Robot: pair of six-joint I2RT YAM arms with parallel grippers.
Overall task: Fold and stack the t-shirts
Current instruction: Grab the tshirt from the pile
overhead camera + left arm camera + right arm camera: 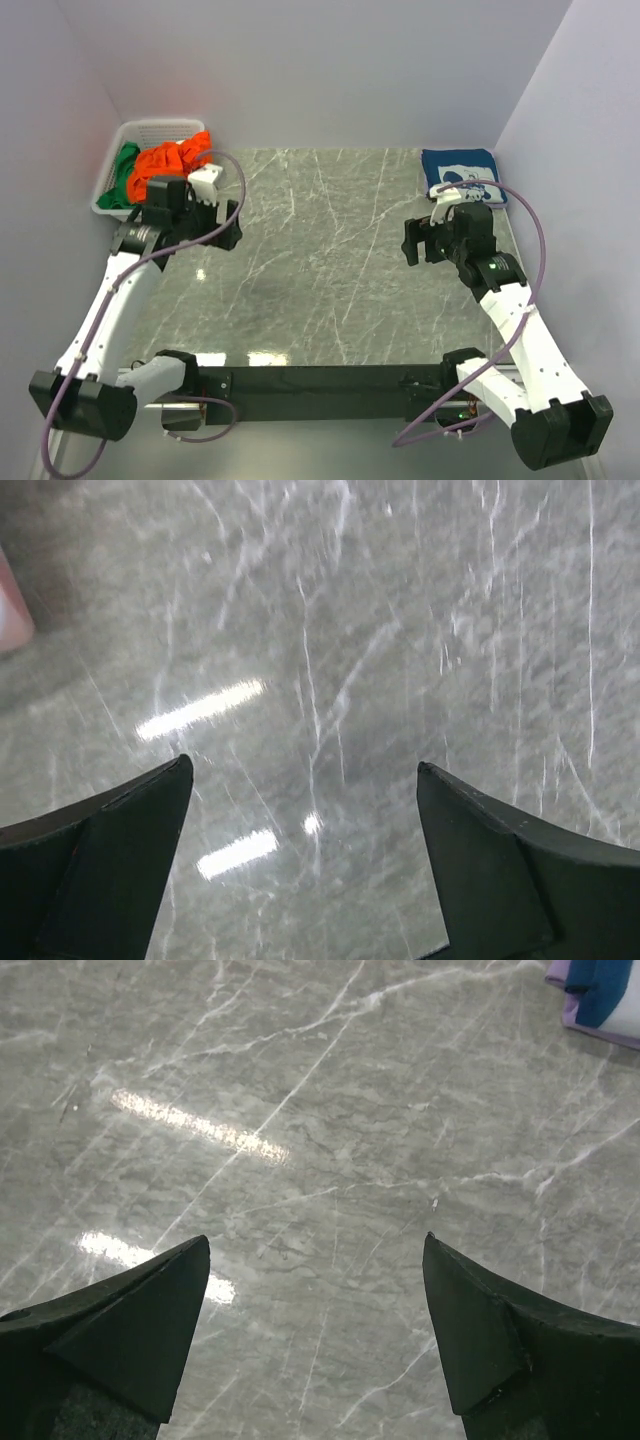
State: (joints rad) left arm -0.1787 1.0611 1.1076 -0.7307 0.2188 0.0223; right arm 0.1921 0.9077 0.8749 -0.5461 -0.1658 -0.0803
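Since the navy t-shirt (459, 172) lies folded at the far right corner, likely as stack base, my left gripper (305, 780) and right gripper (315, 1250) hover spread wide and empty over the table (330, 260). The orange t-shirt (175, 155) and green t-shirt (123, 170) sit crumpled in the basket (150, 126), nearest my left arm.

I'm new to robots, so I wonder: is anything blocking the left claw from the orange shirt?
Nothing visible does. The orange t-shirt lies uncovered, heaped in the white basket beside the green t-shirt, and the open left gripper hangs just beside it over the table.
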